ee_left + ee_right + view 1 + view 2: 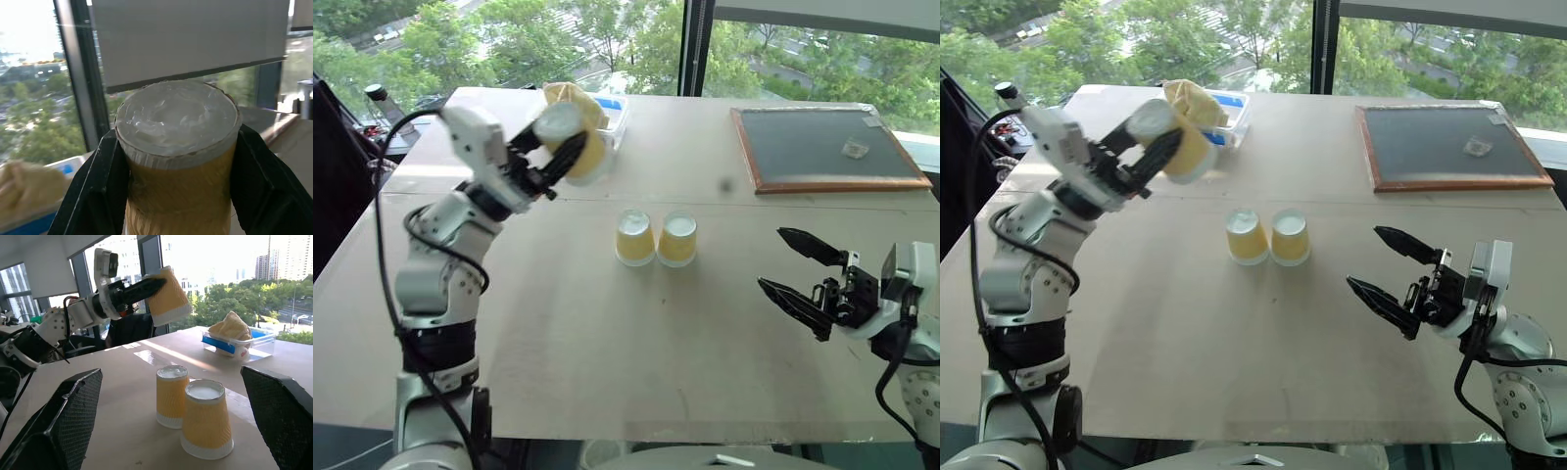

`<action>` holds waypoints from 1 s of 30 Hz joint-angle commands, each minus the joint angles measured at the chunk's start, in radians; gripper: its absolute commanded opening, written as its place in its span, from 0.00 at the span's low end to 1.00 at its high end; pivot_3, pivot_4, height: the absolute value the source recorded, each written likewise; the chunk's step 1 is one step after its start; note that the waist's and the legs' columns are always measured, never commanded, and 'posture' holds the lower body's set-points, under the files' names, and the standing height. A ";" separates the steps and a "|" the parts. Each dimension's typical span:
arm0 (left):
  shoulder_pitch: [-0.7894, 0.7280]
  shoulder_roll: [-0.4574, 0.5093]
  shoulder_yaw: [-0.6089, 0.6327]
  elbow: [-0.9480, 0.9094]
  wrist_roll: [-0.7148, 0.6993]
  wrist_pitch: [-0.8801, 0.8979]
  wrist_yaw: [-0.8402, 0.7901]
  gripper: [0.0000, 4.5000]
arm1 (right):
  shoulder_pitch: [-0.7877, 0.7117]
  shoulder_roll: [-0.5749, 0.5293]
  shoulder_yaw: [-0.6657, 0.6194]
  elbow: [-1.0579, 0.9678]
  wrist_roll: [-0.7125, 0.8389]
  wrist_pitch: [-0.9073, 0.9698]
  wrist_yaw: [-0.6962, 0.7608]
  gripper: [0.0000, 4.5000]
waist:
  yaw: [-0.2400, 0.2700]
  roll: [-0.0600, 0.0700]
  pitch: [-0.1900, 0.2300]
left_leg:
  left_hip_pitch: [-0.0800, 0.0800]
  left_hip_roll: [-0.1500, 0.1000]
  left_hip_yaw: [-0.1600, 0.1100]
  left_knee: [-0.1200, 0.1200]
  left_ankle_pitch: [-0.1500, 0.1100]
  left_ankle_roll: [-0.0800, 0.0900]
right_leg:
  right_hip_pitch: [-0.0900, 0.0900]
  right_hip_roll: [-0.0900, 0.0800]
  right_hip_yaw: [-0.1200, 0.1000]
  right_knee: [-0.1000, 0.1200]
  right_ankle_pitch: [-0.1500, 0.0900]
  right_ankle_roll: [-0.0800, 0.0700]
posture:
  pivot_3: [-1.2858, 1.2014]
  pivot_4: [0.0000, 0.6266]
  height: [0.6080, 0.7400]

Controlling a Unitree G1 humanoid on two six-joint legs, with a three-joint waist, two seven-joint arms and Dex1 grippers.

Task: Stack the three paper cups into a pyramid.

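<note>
Two pale yellow ribbed paper cups [634,238] and [676,239], inverted with white bases up, stand touching side by side near the middle of the pale wooden worktop [568,352], forming what reads as the pyramid's bottom row. The left claw [560,155] is clamped on the third pale yellow paper cup [574,140], one black finger on each ribbed side, holding it raised above the worktop, tilted, to the left of and beyond the pair; this grip leaves the open mouth free for seating across the two bases. The right claw [800,271] hangs with jaws wide apart and empty, well to the right of the pair. Open worktop surrounds the pair on all sides. A clear plastic tub with blue label and tan cloth [607,113] sits near the far edge; a wood-framed chalkboard [822,147] lies far right.
</note>
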 commanded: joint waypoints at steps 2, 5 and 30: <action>-0.109 0.031 -0.132 0.046 0.010 0.027 -0.210 0.48 | 0.047 0.032 -0.029 -0.024 -0.008 -0.081 0.023 1.00 | -0.016 0.001 0.001 | 0.000 0.001 0.001 -0.001 0.000 0.000 | 0.000 0.002 0.000 0.000 0.000 0.000 | 0.52 0.24 1.00; -0.158 0.014 -0.178 0.133 0.056 -0.007 -0.268 0.48 | 0.061 0.049 -0.022 -0.040 -0.015 -0.099 0.007 1.00 | -0.016 0.002 0.001 | 0.001 0.001 0.001 -0.001 0.000 0.000 | 0.000 0.004 0.000 0.001 0.000 -0.001 | 0.52 0.24 1.00; -0.176 -0.025 -0.201 0.323 0.171 -0.097 -0.386 0.77 | 0.088 0.053 -0.025 -0.048 -0.009 -0.135 -0.008 1.00 | -0.008 0.002 0.001 | 0.000 0.001 0.001 0.000 0.000 0.000 | 0.000 0.003 0.000 0.001 0.000 0.000 | 0.52 0.24 1.00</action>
